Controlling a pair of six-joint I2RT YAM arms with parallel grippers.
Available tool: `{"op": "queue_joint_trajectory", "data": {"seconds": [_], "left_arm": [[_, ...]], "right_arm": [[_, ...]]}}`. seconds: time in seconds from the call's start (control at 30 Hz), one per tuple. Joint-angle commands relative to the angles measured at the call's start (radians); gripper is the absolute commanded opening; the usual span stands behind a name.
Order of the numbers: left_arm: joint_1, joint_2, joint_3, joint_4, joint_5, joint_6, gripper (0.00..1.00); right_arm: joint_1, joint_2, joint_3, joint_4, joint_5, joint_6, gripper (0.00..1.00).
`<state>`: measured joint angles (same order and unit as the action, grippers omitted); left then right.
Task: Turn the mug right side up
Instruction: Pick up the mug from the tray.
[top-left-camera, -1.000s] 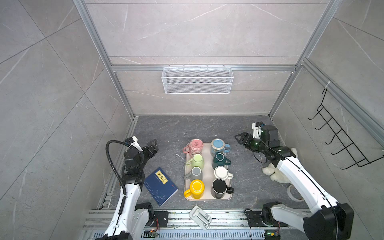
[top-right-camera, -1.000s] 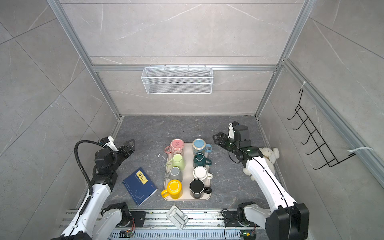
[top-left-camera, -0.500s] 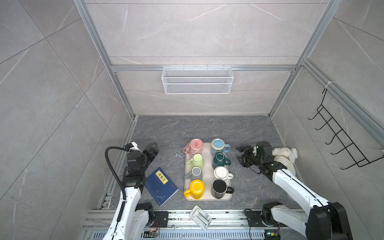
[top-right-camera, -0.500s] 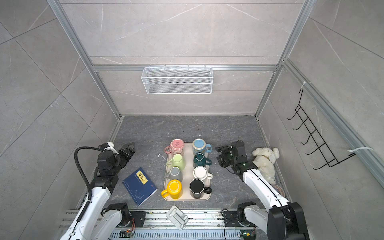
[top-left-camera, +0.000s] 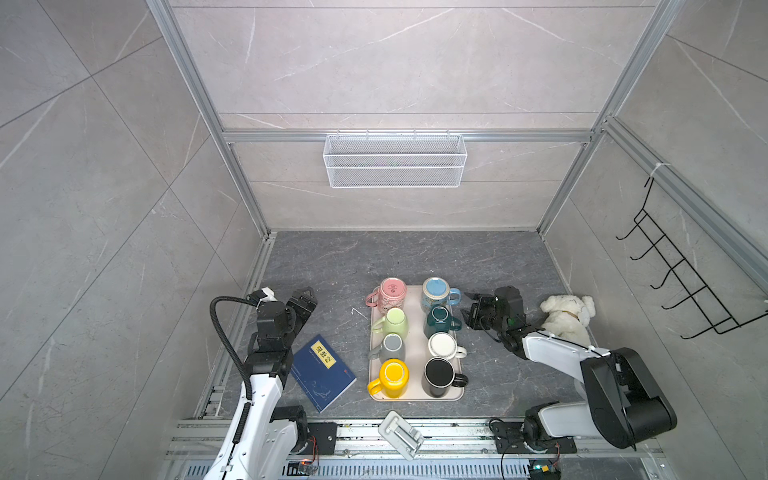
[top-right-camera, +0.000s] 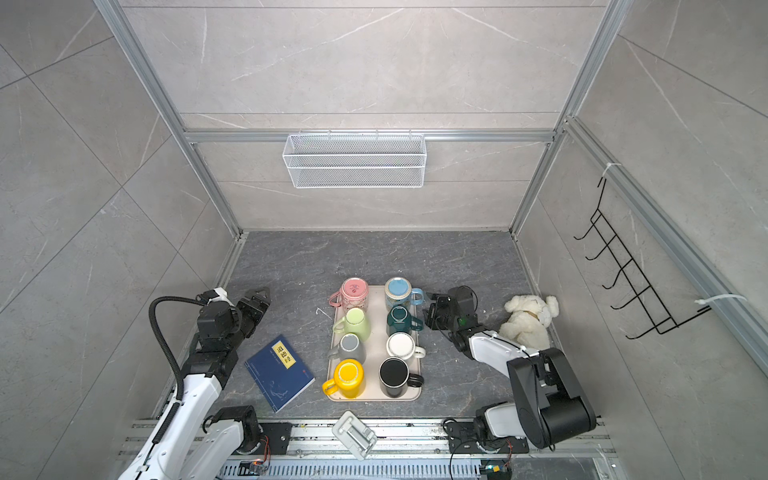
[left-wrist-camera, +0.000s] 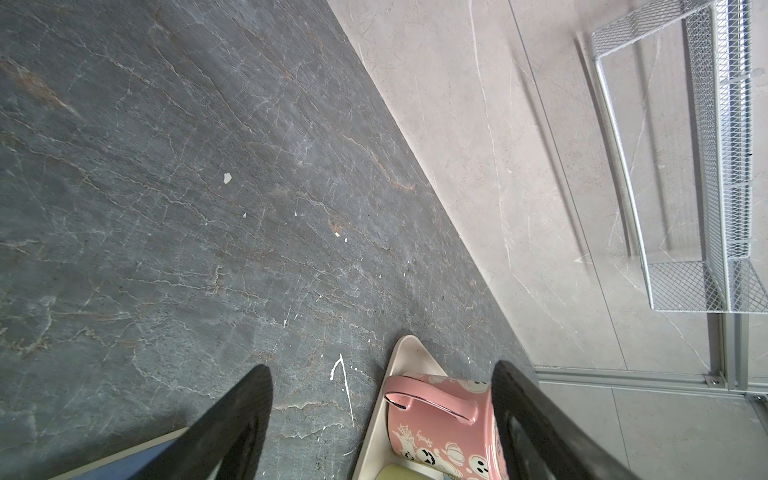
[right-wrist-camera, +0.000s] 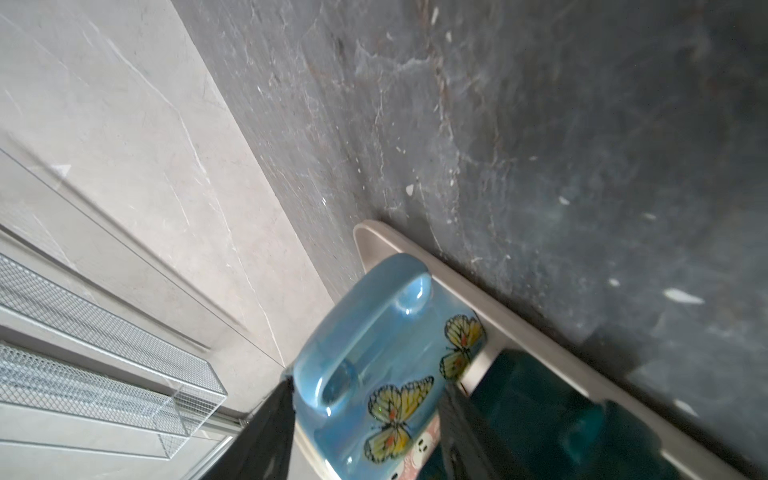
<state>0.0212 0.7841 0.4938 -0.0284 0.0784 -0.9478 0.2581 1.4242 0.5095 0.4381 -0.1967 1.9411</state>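
A blue butterfly mug (top-left-camera: 436, 290) (top-right-camera: 398, 291) (right-wrist-camera: 374, 353) stands at the far right corner of the beige tray (top-left-camera: 415, 399), a flat blue face ringed in pale turned up, handle toward the right. My right gripper (top-left-camera: 471, 309) (top-right-camera: 432, 311) (right-wrist-camera: 365, 384) sits low just right of that handle, open. In the right wrist view its dark fingers (right-wrist-camera: 266, 424) flank the mug's handle side without a clear hold. My left gripper (top-left-camera: 305, 299) (left-wrist-camera: 380, 370) hovers open over the floor left of the tray, pointing at the pink mug (left-wrist-camera: 440, 424).
Several other mugs fill the tray: pink (top-left-camera: 392, 291), light green, grey, yellow, teal (top-left-camera: 440, 318), white, black. A blue book (top-left-camera: 322, 372) lies left of the tray, a white plush toy (top-left-camera: 567, 316) to the right. A wire basket (top-left-camera: 395, 160) hangs on the back wall.
My right arm has dropped and swung in toward the tray's far right corner, its jaws narrowing, and the plush toy is uncovered. The left arm has sunk slightly.
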Motion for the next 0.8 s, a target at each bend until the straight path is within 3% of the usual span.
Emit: {"op": "queue_joint_trajectory", "data": {"seconds": [0.0,0.17,0.77], "left_arm": [[-0.007,0.009,0.053,0.011,-0.015,-0.012,0.85],[-0.009,0.027,0.066,0.012,-0.009,0.000,0.85],[-0.014,0.052,0.071,0.012,-0.018,0.004,0.85]], "right_arm": [[0.006,0.066,-0.005,0.136,0.030,0.081,0.58],[0.013,0.155,0.005,0.247,0.026,0.130,0.57],[0.020,0.289,0.076,0.365,0.020,0.175,0.59]]}}
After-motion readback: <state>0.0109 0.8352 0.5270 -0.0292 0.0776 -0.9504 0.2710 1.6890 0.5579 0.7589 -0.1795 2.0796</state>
